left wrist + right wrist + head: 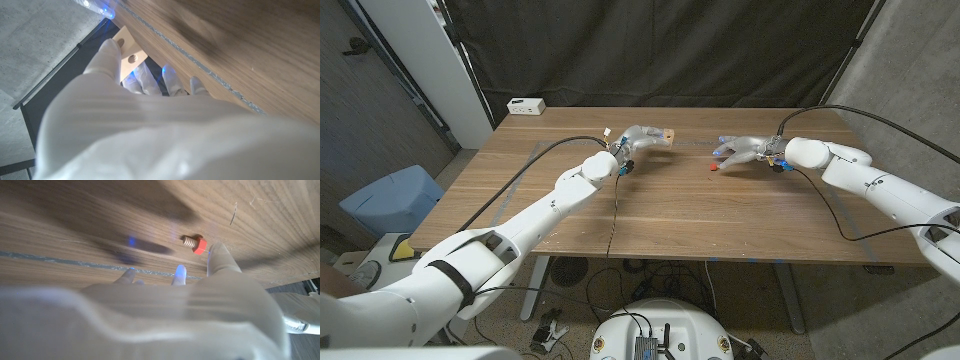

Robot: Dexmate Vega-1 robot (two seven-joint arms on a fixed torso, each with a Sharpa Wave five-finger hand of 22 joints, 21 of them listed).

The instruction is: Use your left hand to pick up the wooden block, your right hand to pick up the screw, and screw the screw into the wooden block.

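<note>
On the near side, lower left of the head view, the left arm (pixel 510 235) runs up from the corner w/ a black cable along it; lower right, the right arm (pixel 880 185) comes in the same way. Both reach across a wooden table (pixel 720 220).

Mid-frame, just left of centre, the left hand (pixel 638 140) is up off the tabletop and grips the wooden block (pixel 667 134), a small pale piece sticking out to the right of the fingers. Left wrist view confirms: thumb and fingers closed round the block (pixel 129 52), two round holes on its face visible, blue glow at the fingertips (pixel 169 75).

Right of centre, the right hand (pixel 745 152) sits low over the table, fingers spread and reaching toward picture left; it holds nothing. The screw (pixel 714 167), red head, lies on the tabletop just below-left of those fingertips. In the right wrist view the screw (pixel 195 243) lies on its side, threaded shank plus red hex head, w/ one fingertip (pixel 217 255) just beside the head; touching or not, can't tell.

Further back, upper left, a small white box (pixel 526 105) sits at the table's far corner; what's in it can't be seen. Behind that, a black curtain (pixel 670 50).
</note>
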